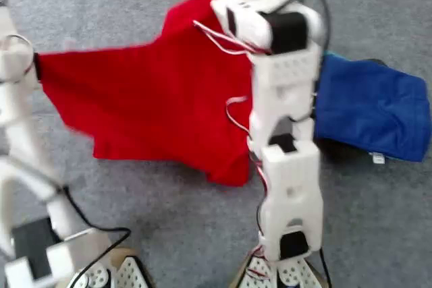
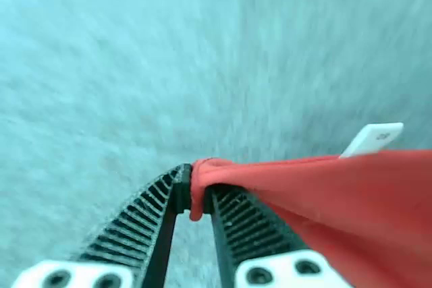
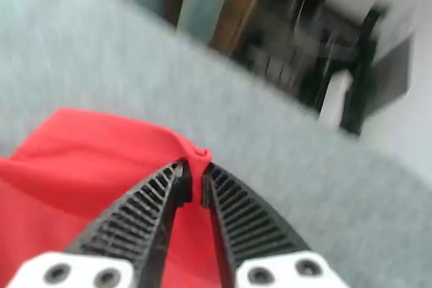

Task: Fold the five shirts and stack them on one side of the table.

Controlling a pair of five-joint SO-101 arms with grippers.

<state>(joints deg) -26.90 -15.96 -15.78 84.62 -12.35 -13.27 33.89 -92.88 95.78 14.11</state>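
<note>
- The red shirt [image 1: 155, 106] spreads over the grey table [image 1: 202, 234]. In the high view it runs from the 9 o'clock edge towards 12 o'clock, and its lowest corner falls near the centre.
- The left gripper [image 2: 196, 190] is nipped narrow on a bunched red edge of that shirt, with the cloth pinched between its ribbed black fingers [image 2: 145, 217]. A small white tag [image 2: 373, 138] sticks out of the fabric just beside the grip.
- In the high view the left arm [image 1: 17, 99] stands at 9 o'clock, and the shirt's corner meets it there.
- The right gripper [image 3: 196, 173] is likewise closed narrow on a fold of red cloth, which is caught at the tips of its fingers [image 3: 236, 210].
- The right arm [image 1: 283, 133] reaches from 6 o'clock up to about 12 o'clock. It crosses over the shirt's 3 o'clock side, and the shirt's far corner lies beneath its head.
- The shirt spans between the two grips. I cannot tell whether its lower part rests on the table.
- A blue shirt [image 1: 371, 109] lies bundled at 3 o'clock, just beside the right arm, with a white label [image 1: 377, 158] at its near edge.
- Red and white wires [image 1: 233, 109] trail along the right arm.
</note>
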